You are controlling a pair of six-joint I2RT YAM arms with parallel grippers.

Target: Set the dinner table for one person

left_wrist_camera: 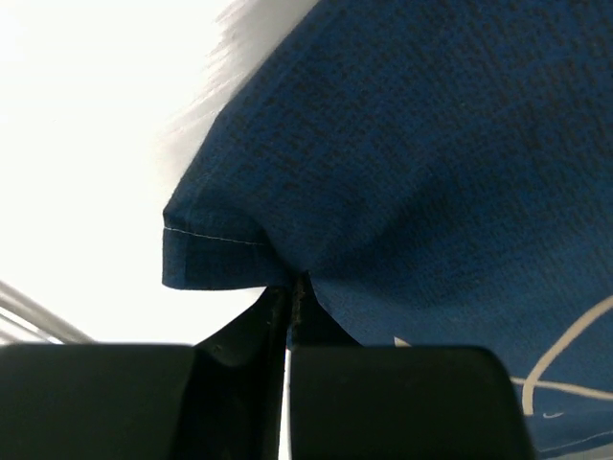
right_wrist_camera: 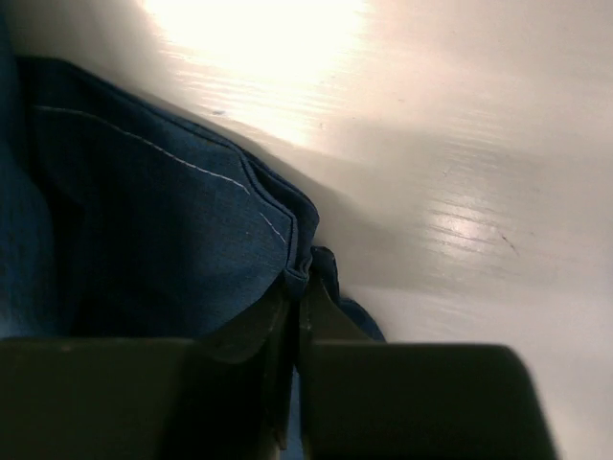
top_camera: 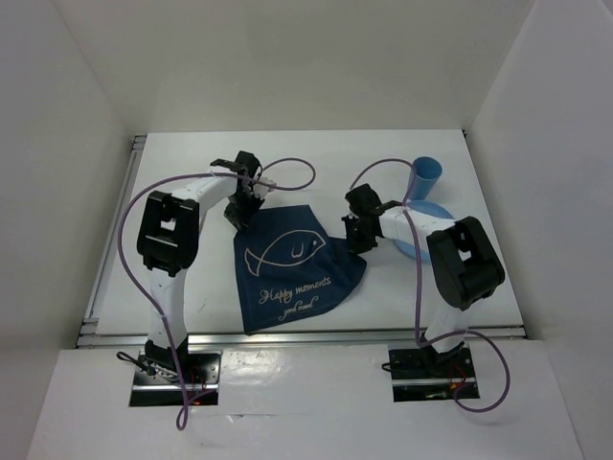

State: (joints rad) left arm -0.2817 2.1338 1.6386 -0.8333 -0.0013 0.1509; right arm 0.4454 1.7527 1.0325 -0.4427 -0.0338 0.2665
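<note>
A navy cloth placemat (top_camera: 287,268) with a gold fish drawing lies skewed on the white dinner table (top_camera: 192,153). My left gripper (top_camera: 241,213) is shut on the placemat's far left corner (left_wrist_camera: 215,254), the cloth pinched between its black fingers (left_wrist_camera: 259,331). My right gripper (top_camera: 356,240) is shut on the placemat's far right corner (right_wrist_camera: 292,240), where the hem bunches up between its fingers (right_wrist_camera: 330,307). The cloth's near edge rests close to the table's front rail.
A light blue plate (top_camera: 429,230) lies at the right, partly under my right arm, with a blue cup (top_camera: 425,178) just behind it. White walls enclose the table. Silver rails (top_camera: 110,249) run along its left and near edges.
</note>
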